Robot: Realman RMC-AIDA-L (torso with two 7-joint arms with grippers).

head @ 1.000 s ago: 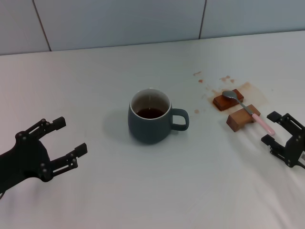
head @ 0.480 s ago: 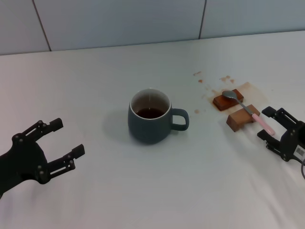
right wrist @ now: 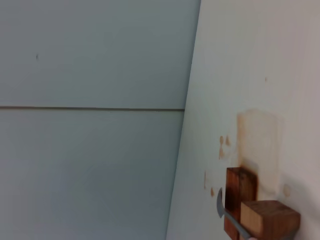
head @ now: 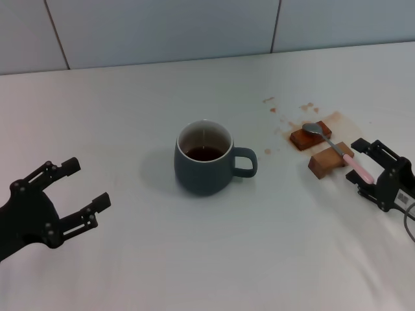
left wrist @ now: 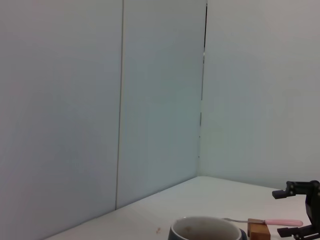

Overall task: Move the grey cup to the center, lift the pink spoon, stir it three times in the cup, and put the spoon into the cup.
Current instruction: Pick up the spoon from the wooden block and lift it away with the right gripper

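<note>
With the grey cup (head: 205,159) central, the right gripper (head: 369,168), jaws spread, bracketed the pink spoon (head: 337,151) handle right of it; closing came next. The left gripper (head: 72,188) gaped idle.

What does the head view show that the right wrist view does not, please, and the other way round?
Only the head view shows the grey cup with dark liquid, the pink spoon's handle, and the left gripper and right gripper, both open. Only the right wrist view shows the wall panels close up. Both share the pink spoon resting across two wooden blocks, the brown stains and the table.
</note>
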